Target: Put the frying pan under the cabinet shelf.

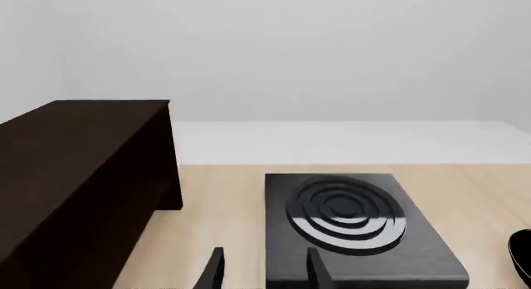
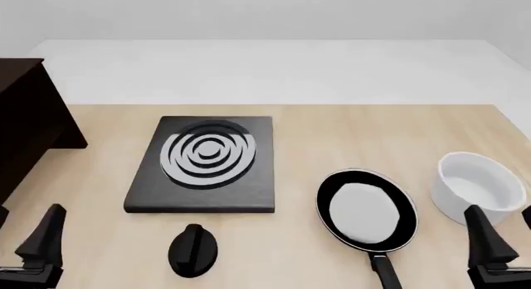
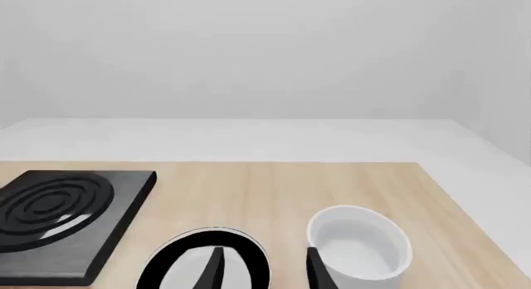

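The frying pan (image 2: 367, 209) lies on the table right of centre, black with a pale grey inside, its thin handle (image 2: 383, 270) pointing toward the near edge. In the right wrist view the pan (image 3: 178, 261) sits just ahead of my right gripper (image 3: 265, 261). That right gripper (image 2: 501, 214) is open and empty at the near right. The dark brown cabinet (image 2: 25, 127) stands at the far left; only its top board and side (image 1: 83, 171) show, and the space under the cabinet shelf is hidden. My left gripper (image 2: 25, 217) is open and empty at the near left, also seen as (image 1: 263, 258).
A flat black square plate (image 2: 206, 161) with grey rings lies mid-table between cabinet and pan. A small black knob-like object (image 2: 193, 248) sits in front of it. A white deep bowl (image 2: 479, 186) stands right of the pan, close to the right gripper.
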